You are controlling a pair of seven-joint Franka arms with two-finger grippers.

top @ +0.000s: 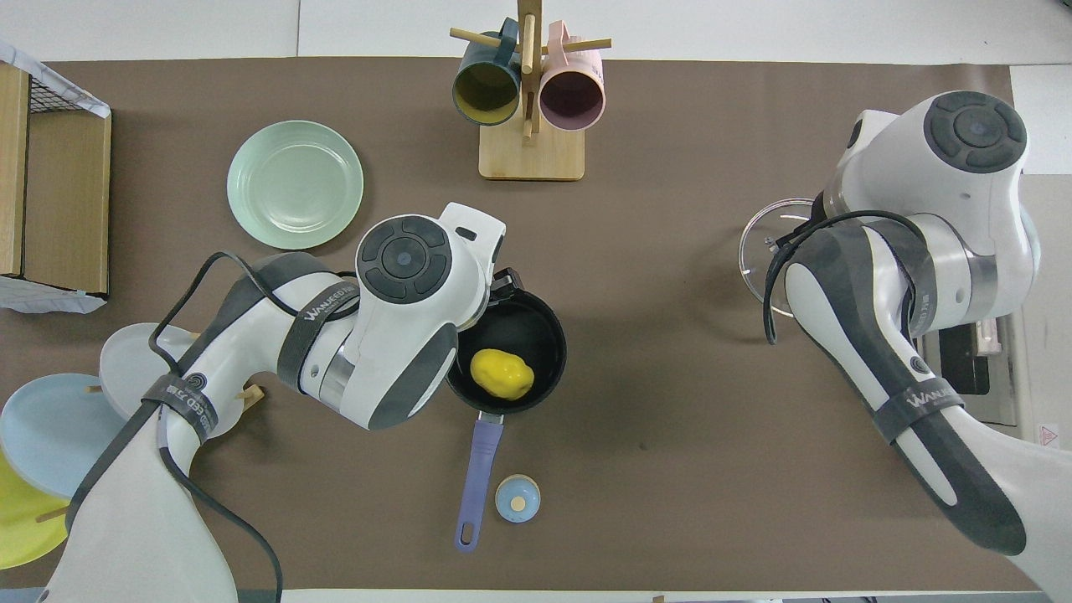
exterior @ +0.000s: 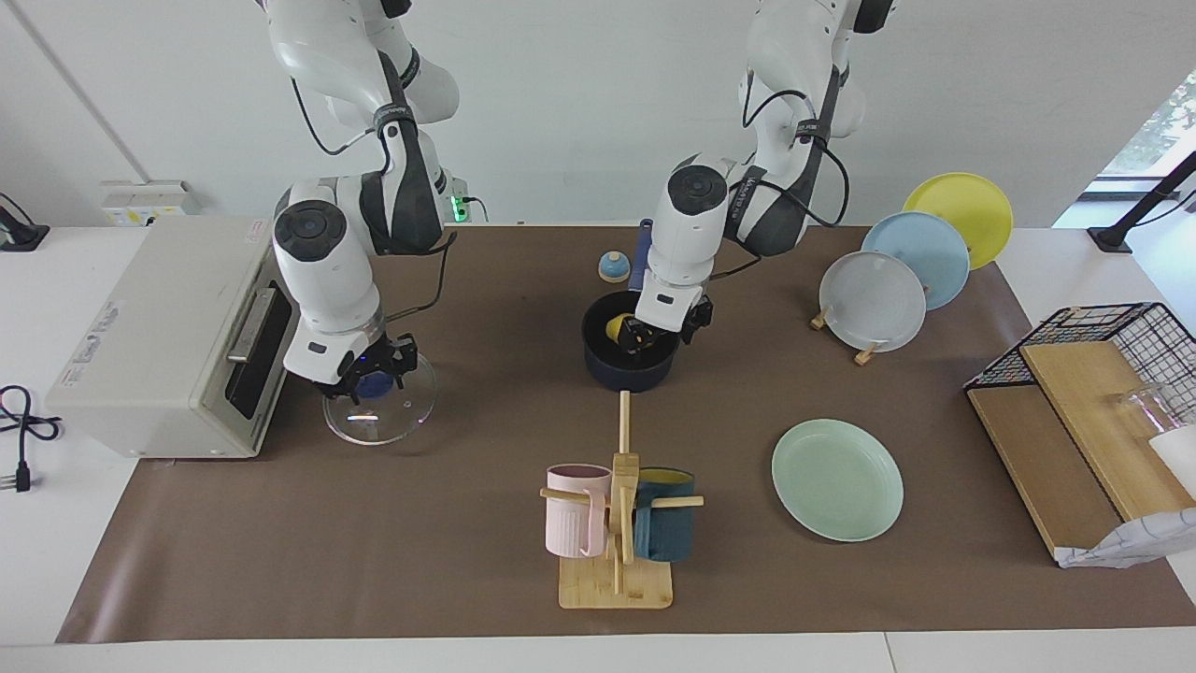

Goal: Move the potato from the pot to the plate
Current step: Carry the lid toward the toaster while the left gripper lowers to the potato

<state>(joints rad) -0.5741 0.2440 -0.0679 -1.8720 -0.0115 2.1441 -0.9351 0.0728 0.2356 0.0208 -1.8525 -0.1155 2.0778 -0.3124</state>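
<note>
Two hands: left hand (exterior: 645, 338) open, above pot's rim beside potato (exterior: 616, 328); off-centre pinch could squirt it out. Right hand (exterior: 366, 381) shut on glass lid's (exterior: 411, 411) knob. Plate (exterior: 837, 479) well apart from pot.

The left gripper (exterior: 645, 335) is above the pot (exterior: 627, 366), its body covering the part of the rim toward the left arm's end, just beside the potato (top: 501, 374). Between pot and plate (exterior: 837, 479) the brown mat lies bare, an open lane. The mug rack (exterior: 619, 523) stands farther from the robots than the pot, beside that lane. The plate stand (exterior: 874, 299) crowds the left arm's end, nearer the robots. The right gripper (exterior: 366, 376) sits on the glass lid (exterior: 380, 400) in front of the toaster oven (exterior: 168, 341), well apart.
</note>
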